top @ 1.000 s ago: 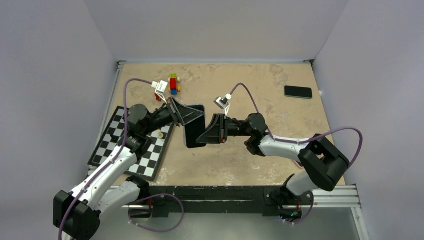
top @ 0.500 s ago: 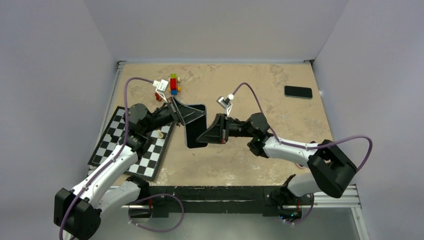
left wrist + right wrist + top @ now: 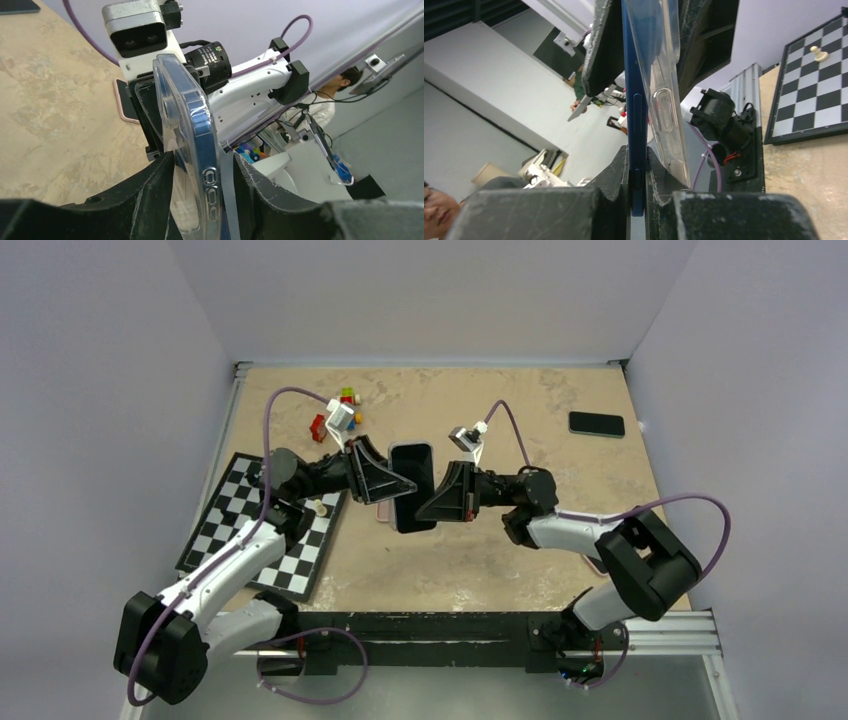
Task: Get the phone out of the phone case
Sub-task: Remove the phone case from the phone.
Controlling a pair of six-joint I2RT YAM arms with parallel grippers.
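- The blue phone (image 3: 633, 120), part-seated in its clear phone case (image 3: 663, 95), is held in the air above the middle of the surface (image 3: 470, 560).
- The right tool (image 3: 636, 160), at the phone's 3 o'clock, is clamped on the phone's bare edge.
- The left tool (image 3: 202, 160), at 9 o'clock, straddles the case with its jaws parted and a gap showing.

**Layout of the tan stone-patterned table (image 3: 480, 560).** Over its middle, a blue slab phone (image 3: 412, 465) in a clear plastic case (image 3: 177, 115) sits between the left gripper (image 3: 398, 483), on its left, and the right gripper (image 3: 428, 505), on its right. A pink-rimmed flat object (image 3: 383, 512) lies on the table beneath them. A black-and-white chequered board (image 3: 250, 530) lies near left, with a white pawn (image 3: 319, 507) on its far right part. Coloured toy bricks (image 3: 320, 428) lie far, left of centre. A black flat phone (image 3: 597, 424) lies far right.
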